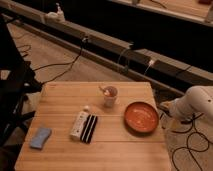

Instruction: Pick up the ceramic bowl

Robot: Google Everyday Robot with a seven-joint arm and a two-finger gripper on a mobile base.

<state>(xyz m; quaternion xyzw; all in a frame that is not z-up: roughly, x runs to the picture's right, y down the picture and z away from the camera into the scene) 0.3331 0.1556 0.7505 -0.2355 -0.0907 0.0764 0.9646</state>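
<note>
The ceramic bowl (141,116) is wide, shallow and orange-red with a darker rim. It sits empty on the right side of the wooden table (60,105), close to the right edge. The white arm (199,101) comes in from the right, beyond the table's edge. My gripper (167,107) is at the arm's left end, just right of the bowl, well above the tabletop and apart from the bowl. A small white cup (109,96) with something inside stands behind and to the left of the bowl.
A white and black packet (84,126) lies at the table's middle and a blue sponge (40,138) at the front left. A dark chair (12,90) stands to the left. Cables (192,145) run over the floor at right. A long ledge (100,42) crosses behind.
</note>
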